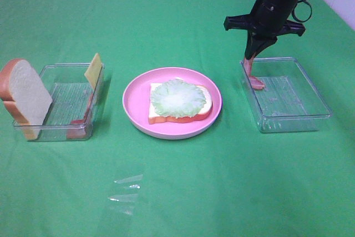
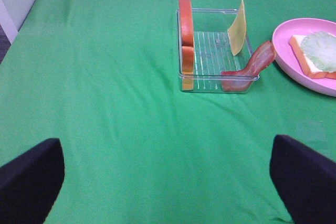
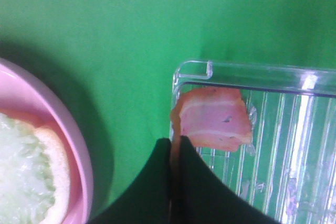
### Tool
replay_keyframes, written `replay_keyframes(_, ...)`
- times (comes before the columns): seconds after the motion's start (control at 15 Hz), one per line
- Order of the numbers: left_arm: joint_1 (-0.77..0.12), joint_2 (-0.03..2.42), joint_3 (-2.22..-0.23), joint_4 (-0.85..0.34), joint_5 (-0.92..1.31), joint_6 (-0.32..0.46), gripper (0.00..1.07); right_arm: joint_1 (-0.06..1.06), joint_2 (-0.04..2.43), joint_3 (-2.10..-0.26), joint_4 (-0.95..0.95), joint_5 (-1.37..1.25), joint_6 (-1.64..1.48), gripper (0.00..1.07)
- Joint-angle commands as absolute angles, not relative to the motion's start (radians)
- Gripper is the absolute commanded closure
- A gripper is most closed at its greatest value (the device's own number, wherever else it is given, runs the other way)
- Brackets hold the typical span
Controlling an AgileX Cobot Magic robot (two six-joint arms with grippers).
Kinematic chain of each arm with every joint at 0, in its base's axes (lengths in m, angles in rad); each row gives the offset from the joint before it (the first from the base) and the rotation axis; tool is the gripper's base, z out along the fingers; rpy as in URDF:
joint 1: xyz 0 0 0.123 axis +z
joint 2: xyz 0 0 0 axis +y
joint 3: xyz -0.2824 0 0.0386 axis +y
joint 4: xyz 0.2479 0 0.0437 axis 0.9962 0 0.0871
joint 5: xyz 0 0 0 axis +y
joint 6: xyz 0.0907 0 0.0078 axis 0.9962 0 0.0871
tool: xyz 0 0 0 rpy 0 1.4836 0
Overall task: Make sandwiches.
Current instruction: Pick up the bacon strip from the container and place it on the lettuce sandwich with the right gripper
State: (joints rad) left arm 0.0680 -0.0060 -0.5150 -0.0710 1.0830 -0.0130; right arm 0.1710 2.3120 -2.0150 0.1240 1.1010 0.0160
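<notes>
On the round pink plate [image 1: 136,90] lies the sandwich stack: a white bread slice [image 1: 156,116] with pale green lettuce [image 1: 178,98] on top. My right gripper [image 1: 250,60] reaches down into the far-left corner of the right clear tray [image 1: 310,116], shut on the edge of a pink ham slice [image 3: 215,119] that hangs from it and touches the tray floor. In the right wrist view the gripper [image 3: 175,141] pinches the ham's rim. My left gripper [image 2: 165,141] stands open over bare cloth, well short of the left tray [image 2: 210,86].
The left tray [image 1: 66,132] holds a second bread slice [image 1: 26,95] leaning at its outer end, a yellow cheese square [image 1: 94,71] leaning at the plate end, and a reddish bacon strip [image 2: 252,65]. A scrap of clear film [image 1: 126,190] lies on the green cloth in front.
</notes>
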Motion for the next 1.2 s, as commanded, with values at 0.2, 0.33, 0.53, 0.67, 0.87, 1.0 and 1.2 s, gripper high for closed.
replay_keyframes(0.2, 0.069, -0.015, -0.516, -0.080, 1.072, -0.015, 0.09, 0.172, 2.145, -2.018, 0.147, 1.142, 0.016, 1.07)
replay_keyframes(0.33, 0.069, -0.015, -0.516, -0.080, 1.072, -0.015, 0.09, 0.172, 2.101, -2.017, 0.220, 1.167, 0.007, 1.07)
replay_keyframes(0.53, 0.069, -0.015, -0.516, -0.080, 1.072, -0.015, 0.09, 0.174, 2.082, -2.017, 0.408, 1.174, -0.064, 1.07)
replay_keyframes(0.67, 0.069, -0.015, -0.516, -0.080, 1.072, -0.015, 0.09, 0.198, 2.082, -2.013, 0.553, 1.186, -0.130, 1.07)
replay_keyframes(0.87, 0.069, -0.014, -0.516, -0.080, 1.072, -0.015, 0.09, 0.316, 2.098, -1.979, 0.684, 1.135, -0.222, 1.07)
replay_keyframes(1.0, 0.069, -0.014, -0.516, -0.080, 1.072, -0.015, 0.09, 0.374, 2.127, -1.979, 0.686, 1.101, -0.225, 1.07)
replay_keyframes(1.2, 0.069, -0.014, -0.516, -0.080, 1.072, -0.015, 0.09, 0.417, 2.190, -1.979, 0.687, 1.073, -0.225, 1.07)
